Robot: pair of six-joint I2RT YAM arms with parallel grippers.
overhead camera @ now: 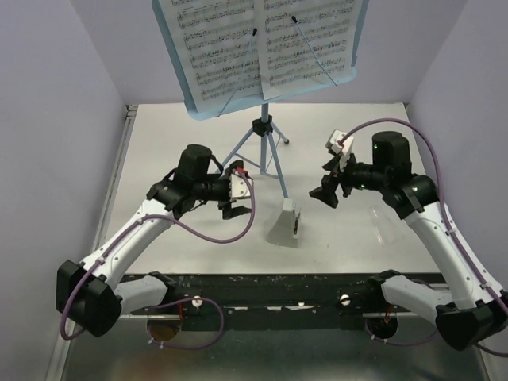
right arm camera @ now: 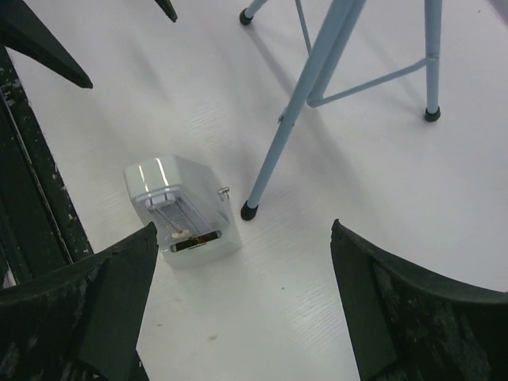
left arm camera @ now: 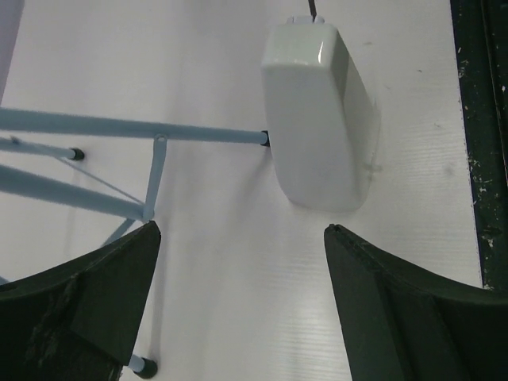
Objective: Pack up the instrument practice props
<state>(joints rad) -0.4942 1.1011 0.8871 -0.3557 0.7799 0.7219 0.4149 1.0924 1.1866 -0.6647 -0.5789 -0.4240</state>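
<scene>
While both my arms reach forward from the near edge, elbows bowed outward, my left fingers [left arm camera: 103,309] and my right fingers [right arm camera: 405,309] hang spread wide, holding nothing, either side of the light-blue metal music stand [right arm camera: 298,111]. That stand rises mid-counter, toward the back, with two white printed sheet-music pages [overhead camera: 218,40] side by side on its tray. Just beside its front foot sits a pale grey wedge-shaped metronome [overhead camera: 283,224]. White counter [overhead camera: 365,234] with a clear plastic piece on it opens right of the stand. Pale lilac walls [overhead camera: 48,119] close three sides.
</scene>
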